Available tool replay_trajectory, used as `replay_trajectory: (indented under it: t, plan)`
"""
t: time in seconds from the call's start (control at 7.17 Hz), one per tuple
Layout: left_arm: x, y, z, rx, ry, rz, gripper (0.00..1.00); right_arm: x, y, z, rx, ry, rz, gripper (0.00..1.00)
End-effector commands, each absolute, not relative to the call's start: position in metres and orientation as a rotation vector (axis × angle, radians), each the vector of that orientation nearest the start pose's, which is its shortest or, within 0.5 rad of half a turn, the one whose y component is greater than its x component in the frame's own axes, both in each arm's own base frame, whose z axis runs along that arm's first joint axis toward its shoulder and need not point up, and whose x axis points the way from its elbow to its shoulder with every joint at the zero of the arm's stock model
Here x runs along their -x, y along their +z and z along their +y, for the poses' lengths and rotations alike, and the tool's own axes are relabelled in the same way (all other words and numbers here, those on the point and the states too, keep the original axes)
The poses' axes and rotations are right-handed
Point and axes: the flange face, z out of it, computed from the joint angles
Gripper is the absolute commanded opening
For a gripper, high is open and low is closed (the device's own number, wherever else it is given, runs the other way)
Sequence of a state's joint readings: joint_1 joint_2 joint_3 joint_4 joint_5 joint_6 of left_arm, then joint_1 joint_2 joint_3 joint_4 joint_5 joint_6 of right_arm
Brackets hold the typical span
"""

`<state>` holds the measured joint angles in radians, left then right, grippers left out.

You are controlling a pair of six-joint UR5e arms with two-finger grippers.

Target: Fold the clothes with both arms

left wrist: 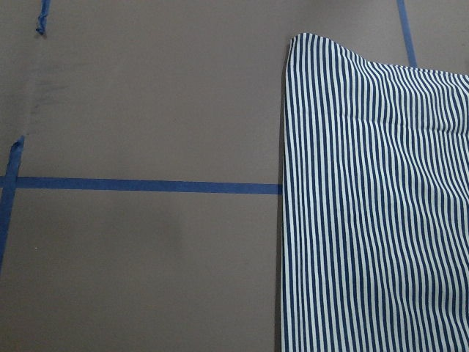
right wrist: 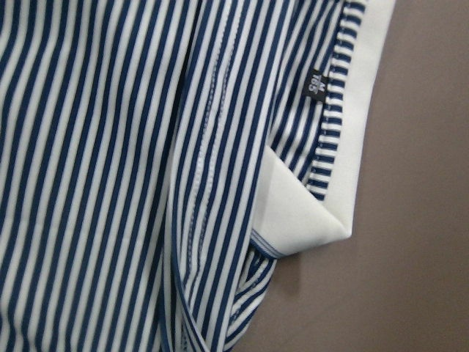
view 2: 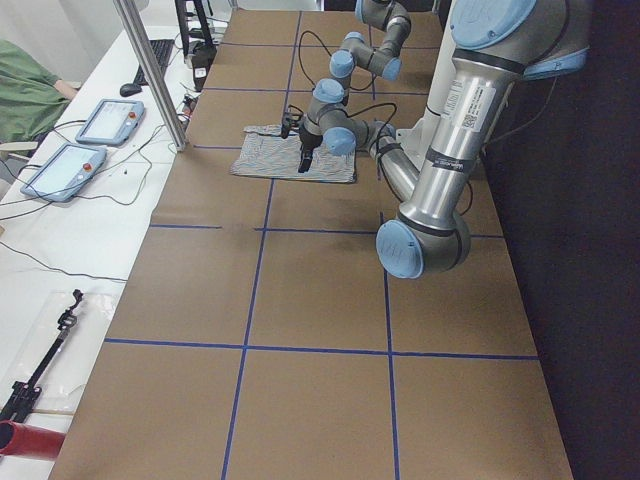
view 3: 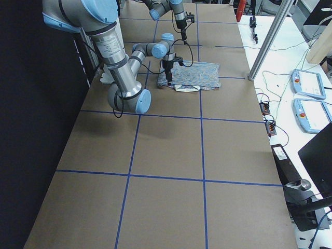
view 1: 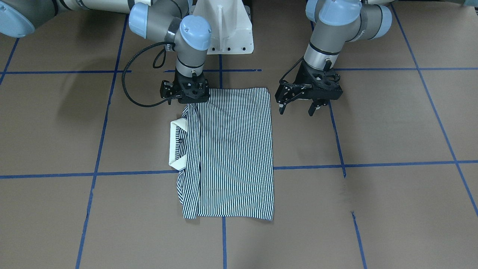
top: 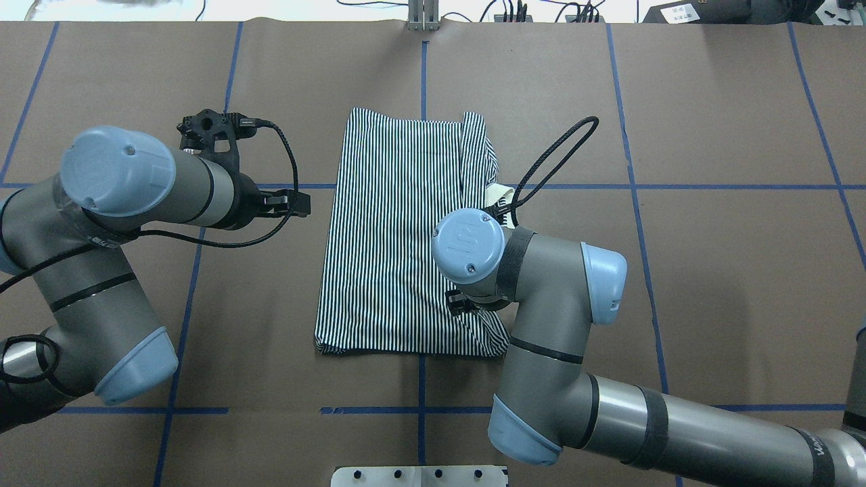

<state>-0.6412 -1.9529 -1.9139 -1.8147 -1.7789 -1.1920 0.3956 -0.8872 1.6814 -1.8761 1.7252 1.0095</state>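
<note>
Brown paper crossed with blue tape lines (view 1: 373, 163) covers the table (view 1: 392, 127). The striped polo shirt (view 1: 235, 149) lies flat at its middle, folded into a long rectangle, with the cream collar (view 1: 174, 144) poking out on the robot's right side. The left gripper (view 1: 296, 108) hangs just beside the opposite edge, fingers spread. The right gripper (view 1: 185, 98) sits at the shirt's corner nearest the base, and its jaws stand wide open.
</note>
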Motion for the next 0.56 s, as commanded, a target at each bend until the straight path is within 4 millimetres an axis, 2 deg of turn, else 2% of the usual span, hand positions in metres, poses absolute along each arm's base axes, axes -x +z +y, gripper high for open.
replay_trajectory:
  t: [0.0, 0.14, 0.42]
  plan:
    - [-0.4046, 0.2702, -0.4426, -0.303, -0.140, 0.936, 1.00, 0.5959, 0.2674, -0.3621, -0.073, -0.220, -0.476, 1.00]
    - [-0.4046, 0.2702, -0.4426, -0.303, -0.140, 0.936, 1.00, 0.5959, 0.2718, -0.3606, -0.066, -0.223, -0.471, 1.00]
    - [-0.4053, 0.2738, -0.4433, -0.303, -0.139, 0.929, 1.00, 0.5928, 0.2669, -0.3640, -0.065, -0.223, -0.481, 1.00]
